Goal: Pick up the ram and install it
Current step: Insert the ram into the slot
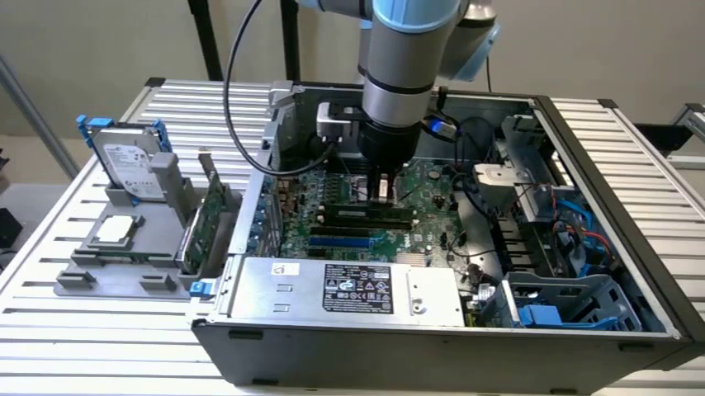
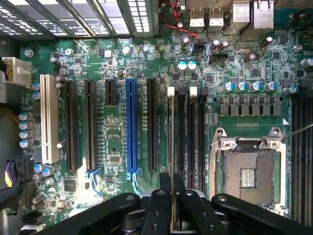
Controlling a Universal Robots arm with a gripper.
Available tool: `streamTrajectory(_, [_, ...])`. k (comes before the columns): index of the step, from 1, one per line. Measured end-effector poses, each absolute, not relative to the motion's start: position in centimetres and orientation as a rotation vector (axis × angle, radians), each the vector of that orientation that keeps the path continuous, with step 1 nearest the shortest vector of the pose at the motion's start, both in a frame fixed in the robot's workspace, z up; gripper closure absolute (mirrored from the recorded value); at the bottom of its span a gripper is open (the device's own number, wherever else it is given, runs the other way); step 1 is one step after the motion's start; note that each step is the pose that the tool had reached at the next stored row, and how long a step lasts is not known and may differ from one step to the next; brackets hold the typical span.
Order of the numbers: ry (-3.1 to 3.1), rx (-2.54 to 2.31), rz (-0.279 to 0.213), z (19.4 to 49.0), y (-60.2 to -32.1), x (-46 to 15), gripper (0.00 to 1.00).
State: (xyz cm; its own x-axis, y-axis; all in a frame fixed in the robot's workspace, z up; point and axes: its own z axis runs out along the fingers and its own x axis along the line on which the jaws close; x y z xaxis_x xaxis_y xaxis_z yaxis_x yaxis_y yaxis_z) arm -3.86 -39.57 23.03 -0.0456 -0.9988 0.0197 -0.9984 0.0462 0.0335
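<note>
A Universal Robots arm reaches down into an open desktop computer case (image 1: 573,140) lying on a slatted metal table (image 1: 44,256); its gripper (image 1: 381,188) hangs just above the green motherboard (image 1: 430,186), over the memory slots. In the wrist view the gripper (image 2: 172,196) is clamped on the ram (image 2: 170,147), which is seen edge-on as a thin pale strip running away from the black fingers (image 2: 159,205) and lined up with one of the black memory slots (image 2: 182,132); whether the stick is already seated in the slot or only hovering over it cannot be told. A blue expansion slot (image 2: 131,125) and a white slot (image 2: 47,117) lie parallel to it across the board, and the empty processor socket (image 2: 250,171) with its metal frame sits on the other side of the memory slots. In the exterior view a grey power supply (image 1: 352,285) with a black label fills the near end of the case; blue cables (image 1: 584,235) and a drive cage (image 1: 567,305) occupy the exterior view's right. Outside the case, on the exterior view's left, a grey holder (image 1: 121,268) carries a hard drive (image 1: 127,161) standing on edge, a large green expansion card (image 1: 210,214) upright just beside the case wall, and a processor (image 1: 115,231) lying flat.
</note>
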Motion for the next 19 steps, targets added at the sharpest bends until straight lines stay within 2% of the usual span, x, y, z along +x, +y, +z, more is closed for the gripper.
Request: streamTrajectory(19, [-2.245,2.145,0.011,22.6,-39.18,-4.08,1.0])
